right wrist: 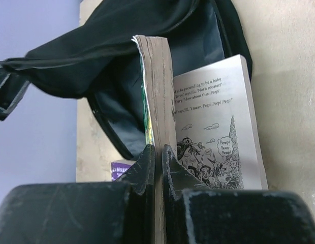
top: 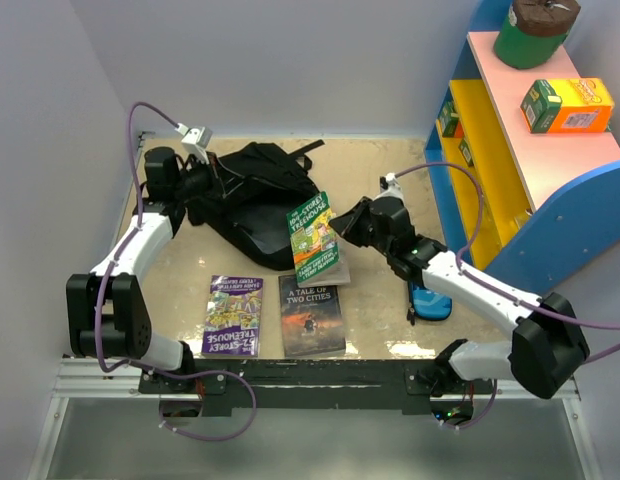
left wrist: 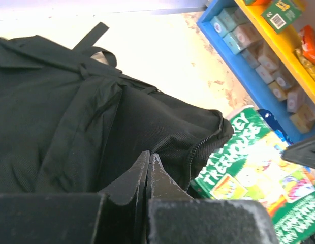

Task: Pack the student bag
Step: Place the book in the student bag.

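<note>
The soft black student bag (top: 252,190) slumps at the far left-centre of the speckled tabletop (top: 380,310). Its woven cloth is creased, and its zippered mouth gapes toward the right, showing smooth grey lining. The left gripper (left wrist: 149,156) has its jaws pressed together on a fold of cloth at the bag's left side. The right gripper (right wrist: 158,150) clamps a green paperback (top: 315,236) by its edge, tilted at the bag's mouth, with a thick block of its pages hanging open, an illustrated page on top. A purple book (top: 233,315) and a dark book (top: 311,315) lie flat nearer.

student bag (top: 245,190): rear left of tabletop (top: 380,325)
raised book (top: 315,238): at bag's right edge
left book (top: 233,315), right book (top: 311,315): side by side, before bag
pencil case (top: 430,301): right of them
</note>
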Motion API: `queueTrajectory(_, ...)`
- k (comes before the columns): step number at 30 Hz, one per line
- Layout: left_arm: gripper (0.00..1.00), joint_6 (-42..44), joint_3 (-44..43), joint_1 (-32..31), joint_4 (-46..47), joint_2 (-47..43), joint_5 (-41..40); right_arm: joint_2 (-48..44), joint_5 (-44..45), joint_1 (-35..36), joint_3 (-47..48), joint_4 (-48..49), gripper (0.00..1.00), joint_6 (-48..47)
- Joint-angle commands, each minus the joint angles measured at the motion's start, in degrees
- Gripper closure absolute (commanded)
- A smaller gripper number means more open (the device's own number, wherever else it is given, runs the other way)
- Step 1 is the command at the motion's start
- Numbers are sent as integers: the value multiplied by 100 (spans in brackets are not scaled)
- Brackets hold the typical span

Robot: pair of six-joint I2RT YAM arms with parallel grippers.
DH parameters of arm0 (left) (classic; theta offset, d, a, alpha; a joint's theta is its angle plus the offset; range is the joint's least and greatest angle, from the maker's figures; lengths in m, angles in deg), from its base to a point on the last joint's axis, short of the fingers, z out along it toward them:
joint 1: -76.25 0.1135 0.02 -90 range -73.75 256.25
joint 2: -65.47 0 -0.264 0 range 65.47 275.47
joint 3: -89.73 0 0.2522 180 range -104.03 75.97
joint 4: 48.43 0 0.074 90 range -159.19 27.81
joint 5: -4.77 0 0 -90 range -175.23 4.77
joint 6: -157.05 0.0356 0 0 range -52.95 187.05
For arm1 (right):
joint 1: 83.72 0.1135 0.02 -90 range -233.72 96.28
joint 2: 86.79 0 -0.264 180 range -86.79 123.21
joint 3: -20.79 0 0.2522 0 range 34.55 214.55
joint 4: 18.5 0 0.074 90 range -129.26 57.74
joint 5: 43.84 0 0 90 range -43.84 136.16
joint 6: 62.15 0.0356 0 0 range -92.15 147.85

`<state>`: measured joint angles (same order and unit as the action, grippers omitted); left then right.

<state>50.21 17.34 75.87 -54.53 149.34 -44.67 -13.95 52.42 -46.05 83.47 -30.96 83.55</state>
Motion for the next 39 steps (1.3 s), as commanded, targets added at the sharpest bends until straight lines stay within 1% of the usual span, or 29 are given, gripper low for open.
queueTrajectory(1, 100, -232, -131, 38, 491, -337, 601, -33, 15, 91, -120, 985, 100, 345)
queueTrajectory(4, 100, -329, -8, 38, 710, -354, 1233, 221, 112, 100, -68, 1231, 100, 362)
queueTrajectory(6, 100, -233, 36, 38, 763, -372, 1550, 545, 95, 100, 63, 1416, 100, 424)
queueTrajectory(7, 100, -154, 36, 30, 633, -407, 1717, 686, 60, 91, 99, 1652, 100, 467)
queueTrajectory(9, 100, -48, 106, 29, 675, -433, 1999, 906, 7, 91, 187, 1969, 100, 660)
queueTrajectory(13, 100, 84, 247, 29, 605, -504, 2578, 1635, 76, 100, 380, 2978, 100, 986)
queueTrajectory(15, 100, 207, 291, 29, 588, -486, 2808, 1882, 173, 109, 521, 3226, 100, 1135)
queueTrajectory(16, 100, 268, 291, 29, 457, -478, 2939, 2083, 322, 126, 547, 3567, 100, 1145)
queueTrajectory(18, 100, 628, 204, 21, 220, -364, 3185, 2252, 446, 144, 740, 3693, 100, 1145)
queueTrajectory(19, 100, 821, 133, 21, -260, -320, 3248, 2357, 498, 153, 811, 3789, 100, 1136)
queueTrajectory(20, 100, 1232, 72, 12, -509, -276, 3283, 2514, 586, 153, 855, 3886, 100, 1136)
queueTrajectory(21, 100, 1436, -25, 12, -720, -197, 3353, 2629, 630, 153, 908, 4008, 100, 1145)
queueTrajectory(22, 100, 1621, -69, 3, -1201, -170, 3380, 2726, 665, 153, 926, 4340, 100, 1179)
queueTrajectory(23, 100, 2023, -113, 3, -1380, -126, 3415, 2927, 692, 153, 934, 4552, 100, 1310)
queueTrajectory(25, 100, 2377, -254, -23, -1933, -12, 3511, 3156, 710, 170, 1092, 4913, 100, 1504)
queueTrajectory(26, 100, 2822, -367, -41, -2153, 32, 3521, 3419, 736, 197, 1162, 5011, 100, 1618)
queueTrajectory(27, 100, 3088, -447, -41, -2677, 128, 3503, 3517, 841, 249, 1407, 4968, 100, 1637)
queueTrajectory(29, 100, 3676, -613, -50, -3085, 234, 3520, 3737, 947, 407, 1750, 4671, 100, 1471)
queueTrajectory(31, 100, 4116, -754, -41, -3796, 392, 3582, 3913, 1175, 582, 2190, 3986, 100, 1278)
queueTrajectory(32, 100, 4597, -886, -50, -4042, 445, 3600, 3948, 1263, 636, 2287, 3757, 100, 1033)
queueTrajectory(33, 100, 4767, -939, -41, -4384, 524, 3600, 4027, 1307, 680, 2497, 3180, 100, 865)
queueTrajectory(34, 100, 4882, -974, -41, -4492, 551, 3591, 4045, 1273, 698, 2629, 2792, 100, 681)
queueTrajectory(35, 100, 5066, -1036, -32, -4597, 586, 3591, 4045, 1333, 706, 2761, 2449, 77, 339)
queueTrajectory(36, 100, 5172, -1062, -32, -4763, 638, 3591, 4019, 1395, 707, 2736, 1941, 65, 188)
queueTrajectory(37, 100, 5278, -1089, -23, -4809, 656, 3591, 3906, 1534, 707, 2693, 1718, 56, -5)
queueTrajectory(38, 100, 5279, -1106, -32, -4826, 682, 3600, 3879, 1579, 707, 2605, 1542, 35, -155)
queueTrajectory(39, 100, 5288, -1115, -23, -4818, 683, 3635, 3843, 1641, 689, 2604, 1114, 30, -269)
